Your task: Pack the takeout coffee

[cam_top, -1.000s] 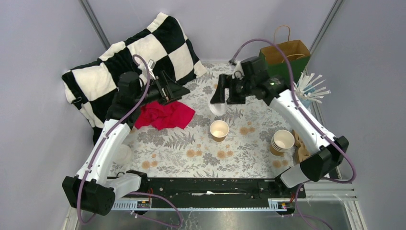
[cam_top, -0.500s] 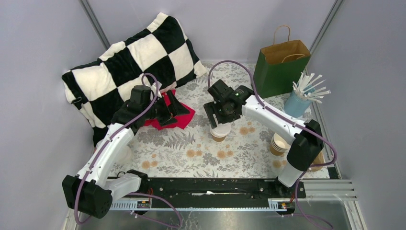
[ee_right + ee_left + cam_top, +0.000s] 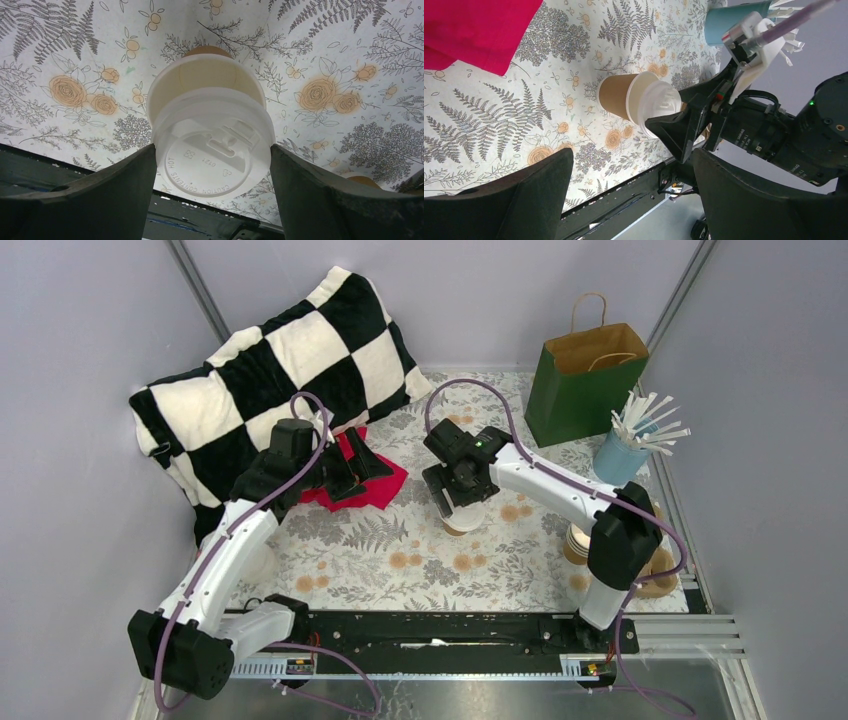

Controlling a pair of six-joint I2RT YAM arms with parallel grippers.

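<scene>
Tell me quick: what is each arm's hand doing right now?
Left gripper: fingers open, holding nothing.
Right gripper: fingers closed on the white lid, over the brown cup.

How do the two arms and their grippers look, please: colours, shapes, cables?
The left arm and right arm have white links and black joints; a purple cable runs along each. The left gripper and right gripper are black, with two wedge-shaped fingers. A small green light shows on the right wrist.

High rear overview, two close wrist views; lidded cup (image 3: 616, 96) shared, overhead apparently.
</scene>
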